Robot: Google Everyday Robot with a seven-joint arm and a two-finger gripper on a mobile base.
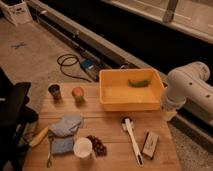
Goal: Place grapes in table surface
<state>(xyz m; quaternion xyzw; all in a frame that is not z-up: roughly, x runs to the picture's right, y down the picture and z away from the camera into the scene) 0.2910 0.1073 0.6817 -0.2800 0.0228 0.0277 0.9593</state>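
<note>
The grapes [98, 145], a small dark reddish-purple bunch, lie on the table surface [110, 126], a light-brown plank top. They touch the right side of a white cup [82, 148] near the front edge. My white arm [189, 86] shows at the right, beside the yellow bin. My gripper is in view, partly open above the table. Nothing holds the grapes.
A yellow plastic bin [131, 91] with a green item [139, 82] stands at the back. A round orange-red fruit [77, 93] and a dark cup [54, 91] stand at the back left. Blue cloths [65, 126], a white brush [132, 137] and a small box [149, 144] lie at the front. A dark object [15, 107] stands at the left.
</note>
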